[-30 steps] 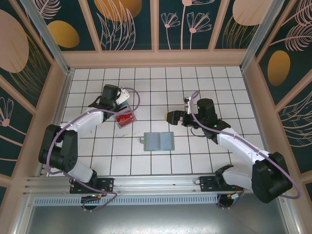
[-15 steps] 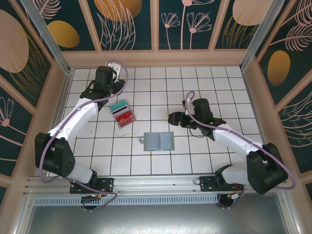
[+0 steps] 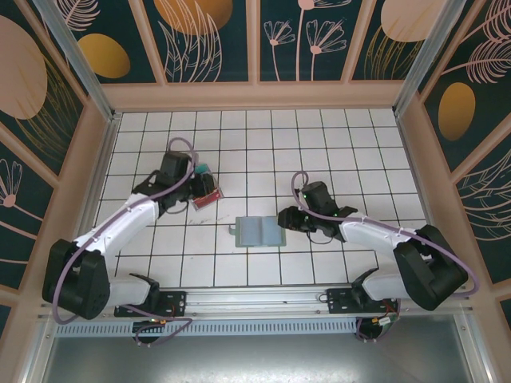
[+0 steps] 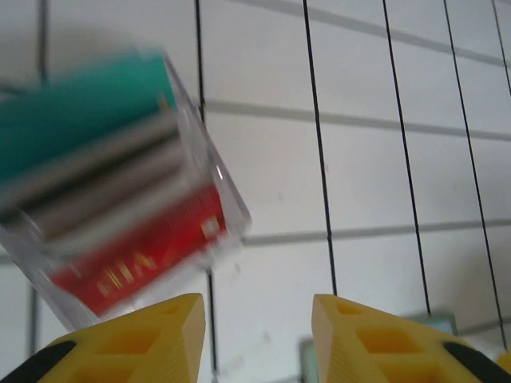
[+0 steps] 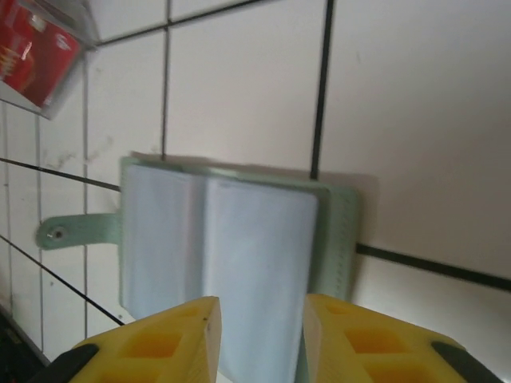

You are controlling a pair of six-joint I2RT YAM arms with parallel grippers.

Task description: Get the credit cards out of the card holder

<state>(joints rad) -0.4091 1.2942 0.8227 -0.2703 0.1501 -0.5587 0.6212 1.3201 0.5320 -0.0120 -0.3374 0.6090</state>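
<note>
Grey-green card holder (image 3: 260,231) lying open mid-table, long axis running left-right, just left of the right gripper (image 5: 262,319), the nearer arm, hovering with jaws parted, possibly touching its edge. Left gripper (image 4: 257,315) parted, empty, hanging beside a clear box of cards (image 4: 120,215), teal and red.

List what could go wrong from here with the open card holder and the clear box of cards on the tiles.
1. The right pincer hovers at the edge of the open card holder, which lies loose and flat. Closing there may fold or drag it rather than free a card.
2. The left pincer sits close to the red card and teal card, which stand in a clear box. A small move may push them along.
</note>
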